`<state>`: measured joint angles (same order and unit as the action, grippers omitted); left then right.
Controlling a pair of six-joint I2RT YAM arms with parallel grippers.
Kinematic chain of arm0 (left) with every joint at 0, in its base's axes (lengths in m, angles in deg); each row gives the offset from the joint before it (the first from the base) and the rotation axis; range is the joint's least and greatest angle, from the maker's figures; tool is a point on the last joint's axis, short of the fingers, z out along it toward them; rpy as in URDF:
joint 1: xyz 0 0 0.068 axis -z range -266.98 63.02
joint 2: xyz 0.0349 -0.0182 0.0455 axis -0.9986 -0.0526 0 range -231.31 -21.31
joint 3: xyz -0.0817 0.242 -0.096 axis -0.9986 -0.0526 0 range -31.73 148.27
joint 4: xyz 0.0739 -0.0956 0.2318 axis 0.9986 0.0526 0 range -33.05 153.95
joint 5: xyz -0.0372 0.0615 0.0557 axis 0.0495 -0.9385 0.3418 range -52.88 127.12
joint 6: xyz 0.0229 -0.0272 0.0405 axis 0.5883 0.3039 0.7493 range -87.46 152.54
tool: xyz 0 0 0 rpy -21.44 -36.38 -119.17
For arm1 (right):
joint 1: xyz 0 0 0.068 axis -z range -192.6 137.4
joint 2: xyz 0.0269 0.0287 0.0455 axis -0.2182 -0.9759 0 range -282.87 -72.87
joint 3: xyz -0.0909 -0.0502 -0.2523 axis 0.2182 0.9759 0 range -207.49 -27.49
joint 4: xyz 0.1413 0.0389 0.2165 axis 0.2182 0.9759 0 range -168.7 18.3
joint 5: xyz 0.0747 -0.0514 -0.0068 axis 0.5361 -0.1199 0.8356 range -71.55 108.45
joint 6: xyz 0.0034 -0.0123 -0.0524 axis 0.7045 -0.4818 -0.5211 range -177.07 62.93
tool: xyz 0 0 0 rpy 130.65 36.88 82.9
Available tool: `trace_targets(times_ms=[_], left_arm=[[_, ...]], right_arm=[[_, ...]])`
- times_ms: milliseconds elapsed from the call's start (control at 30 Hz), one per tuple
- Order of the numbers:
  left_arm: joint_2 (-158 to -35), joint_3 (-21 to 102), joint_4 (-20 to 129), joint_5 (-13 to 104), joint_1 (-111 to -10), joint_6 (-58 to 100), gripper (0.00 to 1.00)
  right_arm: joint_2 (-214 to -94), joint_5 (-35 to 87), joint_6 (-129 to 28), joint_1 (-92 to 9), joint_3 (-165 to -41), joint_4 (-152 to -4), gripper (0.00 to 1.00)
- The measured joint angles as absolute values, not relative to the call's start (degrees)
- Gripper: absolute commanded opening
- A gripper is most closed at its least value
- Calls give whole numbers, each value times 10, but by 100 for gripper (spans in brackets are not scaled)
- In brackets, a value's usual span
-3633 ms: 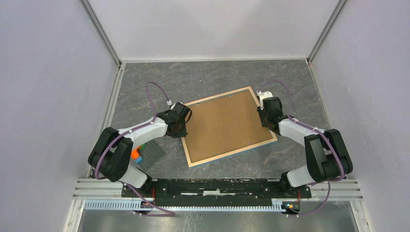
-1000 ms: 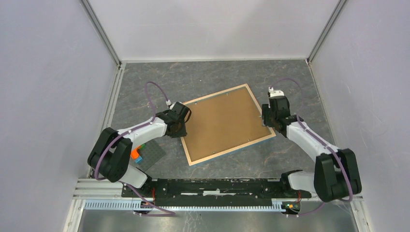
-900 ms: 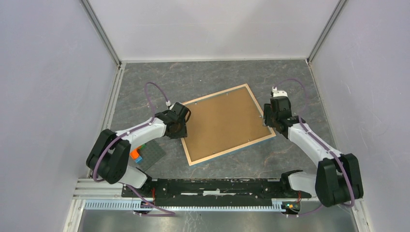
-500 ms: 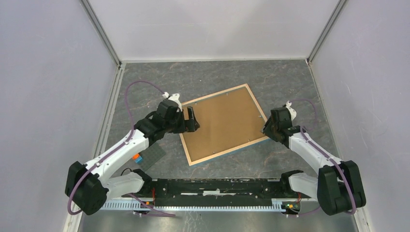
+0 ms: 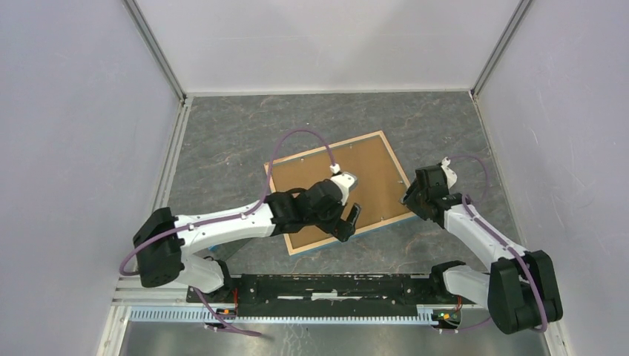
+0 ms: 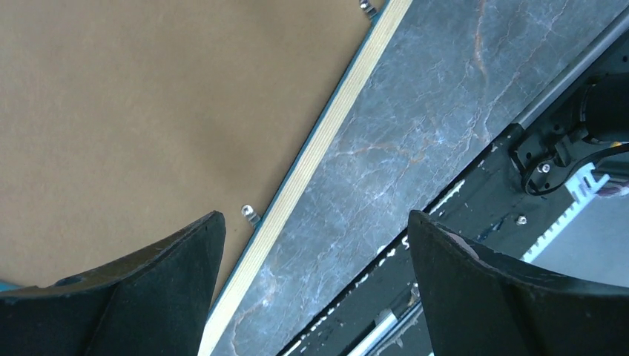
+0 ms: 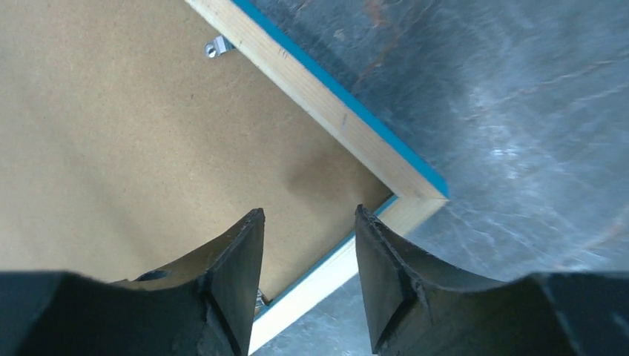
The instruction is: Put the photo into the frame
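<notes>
Wood rim up and blue face down, the frame (image 5: pixel 363 139) lies flat and skewed on the counter (image 5: pixel 245 126), with one brown backing board (image 5: pixel 371 178) seated in it. You cannot see the photo in any view; it may sit under the board, but nothing shows that.

Your left hand (image 5: pixel 347 222) hovers over the frame's near edge with its fingers spread wide and nothing between them. Your right hand (image 5: pixel 410 199) is at the frame's right corner, fingers apart and gripping nothing.

Expect the frame to be light and stiff but thin, and its see-through middle may crack or scratch, so hold it by the wooden rim near a corner and don't press on the centre. The board looks thin and smooth, so it will likely need lifting by an edge.

Count one frame, one board and two hands. Two small metal tabs (image 6: pixel 251 214) show in the left wrist view, and one clear tab in the right wrist view.
</notes>
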<state>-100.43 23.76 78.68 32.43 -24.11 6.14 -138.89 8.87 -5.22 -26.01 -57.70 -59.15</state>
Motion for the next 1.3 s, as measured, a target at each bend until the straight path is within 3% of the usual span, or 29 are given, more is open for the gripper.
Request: trace_targets(times_ms=[333, 433, 567, 833, 1300], left_arm=[[-1096, 340, 804, 261, -158, 133, 98], [-1121, 363, 817, 247, -141, 151, 98], [-1166, 401, 843, 217, -113, 164, 98], [-1277, 467, 902, 130, -71, 185, 99], [-1389, 523, 973, -59, -18, 230, 96]], right_arm=[[-1323, 73, -31, -260, -538, -515, 52], [-1330, 78, -19, -260, -536, -518, 46], [-1345, 88, 3, -260, -536, -534, 35], [-1353, 102, 61, -256, -550, -517, 0], [-1333, 173, 65, -257, -626, -422, 0]])
